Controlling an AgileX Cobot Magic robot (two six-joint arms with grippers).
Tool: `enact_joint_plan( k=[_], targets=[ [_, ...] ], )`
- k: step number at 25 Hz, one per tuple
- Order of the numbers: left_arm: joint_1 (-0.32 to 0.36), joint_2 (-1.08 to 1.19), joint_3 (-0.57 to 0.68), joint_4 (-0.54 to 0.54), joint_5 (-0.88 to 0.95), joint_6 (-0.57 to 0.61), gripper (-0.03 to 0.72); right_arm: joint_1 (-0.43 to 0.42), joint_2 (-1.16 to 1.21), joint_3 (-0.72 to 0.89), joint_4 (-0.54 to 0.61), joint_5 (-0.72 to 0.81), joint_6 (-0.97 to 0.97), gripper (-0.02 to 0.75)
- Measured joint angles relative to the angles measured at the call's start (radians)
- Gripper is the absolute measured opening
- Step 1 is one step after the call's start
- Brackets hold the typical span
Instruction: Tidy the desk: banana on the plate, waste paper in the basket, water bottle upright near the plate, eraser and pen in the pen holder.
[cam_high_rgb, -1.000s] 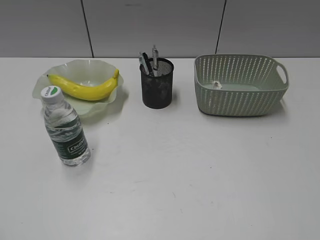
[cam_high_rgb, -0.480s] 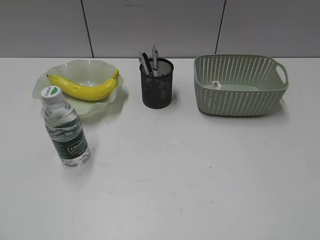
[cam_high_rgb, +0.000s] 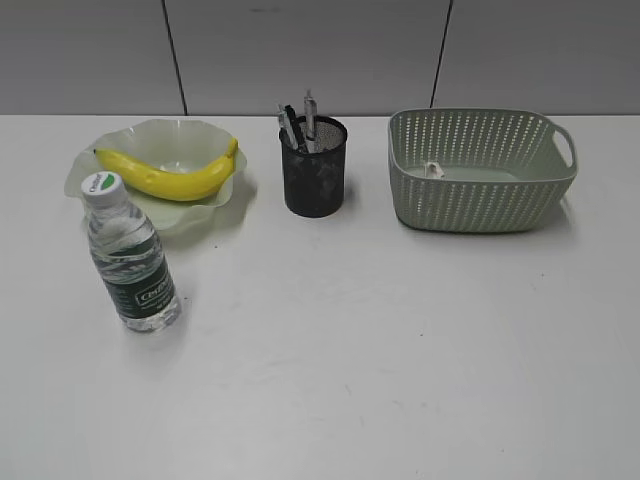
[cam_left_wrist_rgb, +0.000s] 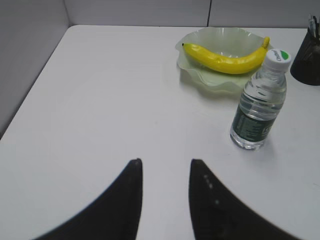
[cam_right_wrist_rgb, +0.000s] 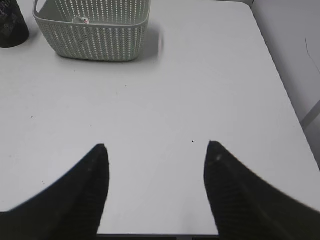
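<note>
On the desk (cam_high_rgb: 400, 350) the banana (cam_high_rgb: 170, 176) lies in the plate (cam_high_rgb: 215, 215) at the back left. Its long axis goes nearly left to right across the dish, the two ends curve up, and the stem end points to the right, toward the pen holder (cam_high_rgb: 313, 175). The water bottle (cam_high_rgb: 130, 258) stands upright just in front of the plate, its white cap up, so its long axis is vertical; the dark green label is around its lower part. The pen holder stands upright in the middle of the back row, and pens (cam_high_rgb: 298, 125) stick out of it, leaning a little to the left. I cannot tell if an eraser is inside. At the back right is the basket (cam_high_rgb: 480, 200), with its long side parallel to the front edge of the desk, and the waste paper (cam_high_rgb: 432, 170) lies on its floor near the left wall. The left gripper (cam_left_wrist_rgb: 165, 170) hangs over bare desk, well apart from the bottle; its fingers are spread with a narrow gap and hold nothing. The right gripper (cam_right_wrist_rgb: 155, 155) also hangs over bare desk, in front of the basket, fingers spread wide and holding nothing.
</note>
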Motion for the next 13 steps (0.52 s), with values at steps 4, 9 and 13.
enact_joint_plan(
  k=[4,9,13],
  targets=[
    [0.0,0.0,0.0,0.0,0.0,0.0,0.239,0.0,0.0,0.0,0.0,0.0,0.0,0.48],
    [0.0,0.0,0.0,0.0,0.0,0.0,0.239,0.0,0.0,0.0,0.0,0.0,0.0,0.48],
    [0.0,0.0,0.0,0.0,0.0,0.0,0.239,0.0,0.0,0.0,0.0,0.0,0.0,0.48]
  ],
)
